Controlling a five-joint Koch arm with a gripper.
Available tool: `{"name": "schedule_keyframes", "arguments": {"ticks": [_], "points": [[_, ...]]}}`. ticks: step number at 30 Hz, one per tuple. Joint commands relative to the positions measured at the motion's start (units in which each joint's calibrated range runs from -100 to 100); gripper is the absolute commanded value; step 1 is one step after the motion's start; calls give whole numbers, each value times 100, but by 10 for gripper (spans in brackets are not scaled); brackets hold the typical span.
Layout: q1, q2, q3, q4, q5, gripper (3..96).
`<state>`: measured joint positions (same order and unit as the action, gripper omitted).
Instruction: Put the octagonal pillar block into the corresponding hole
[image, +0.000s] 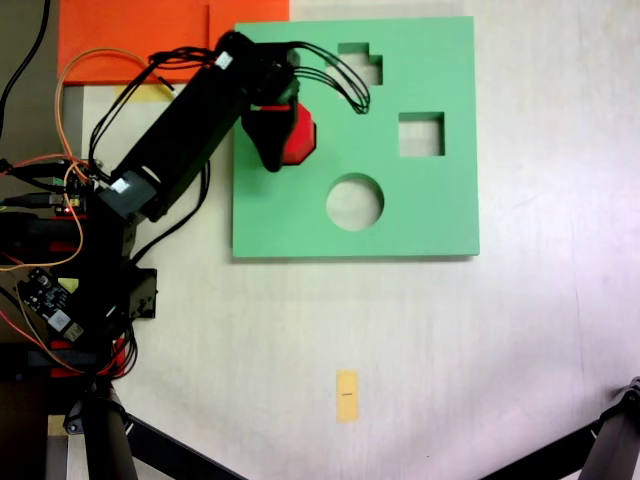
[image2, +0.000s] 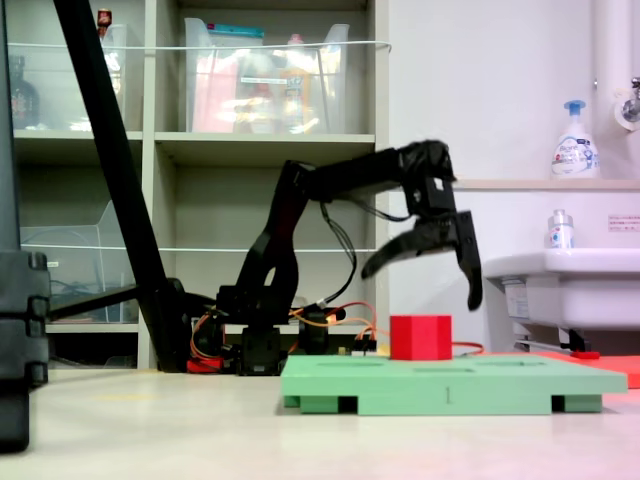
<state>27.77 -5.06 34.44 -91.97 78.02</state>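
Hand (image2: 425, 270) spread open above upright red octagonal block (image2: 421, 337), green foam board (image2: 450, 382)

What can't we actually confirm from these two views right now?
- Octagonal hole: in the first exterior view the red block and the gripper cover it; no outline shows.
- How deep the block sits: in the second exterior view it stands upright, but the green board hides its base.
- Jaw tips: open in the second exterior view; from above they merge into one dark shape.
- Small cream tag: too small to read.
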Motion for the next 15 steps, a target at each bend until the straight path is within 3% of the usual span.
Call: {"name": "schedule_keyframes", "arguments": {"ticks": [1,11,12,15], "points": [[-44,-1491,274,295,-230,956],[-728,-4955,284,314,-3131,954],[-869,-5206,284,314,-3531,905],[-1319,-6184,155,372,-5118,621]]}}
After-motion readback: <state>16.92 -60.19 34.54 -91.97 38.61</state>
